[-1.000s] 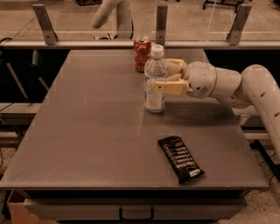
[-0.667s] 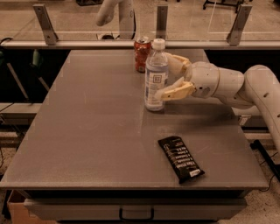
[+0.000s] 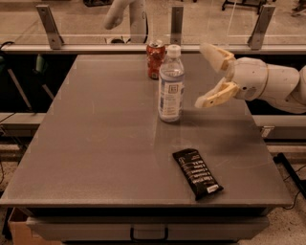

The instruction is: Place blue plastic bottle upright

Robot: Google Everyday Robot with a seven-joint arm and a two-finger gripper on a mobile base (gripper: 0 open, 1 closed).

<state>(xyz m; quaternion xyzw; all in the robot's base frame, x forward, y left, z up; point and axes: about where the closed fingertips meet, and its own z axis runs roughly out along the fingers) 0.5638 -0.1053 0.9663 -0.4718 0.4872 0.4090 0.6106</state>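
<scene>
**Bottle stands upright, tool open beside it**

At the near edge of the grey counter [image 3: 95,143] a drawer handle [image 3: 149,233] is seen under the front lip. A little further in, on the right part of the surface, lies a black packet [image 3: 197,173] with white print. It lies flat and is turned at an angle, with one end toward the near right corner.

Behind the packet, about in the middle of the counter, the bottle [image 3: 170,83] stands upright on its base. It is of clear plastic with a white cap and a pale label with small dark print. Nothing is touching it.

Just to the right of the bottle is the tool [image 3: 203,75], above the counter at the height of the bottle's upper half. Its two fingers [image 3: 215,95] are spread wide apart and hold nothing; one points up and to the left, the other down and to the left. The white arm [image 3: 272,83] comes in from the right side.

Further back, close behind the bottle and slightly to its left, a red can [image 3: 156,58] stands upright. The bottle is taller than it.

Beyond the far edge are metal posts [image 3: 49,24] and part of another white machine [image 3: 126,14].
</scene>
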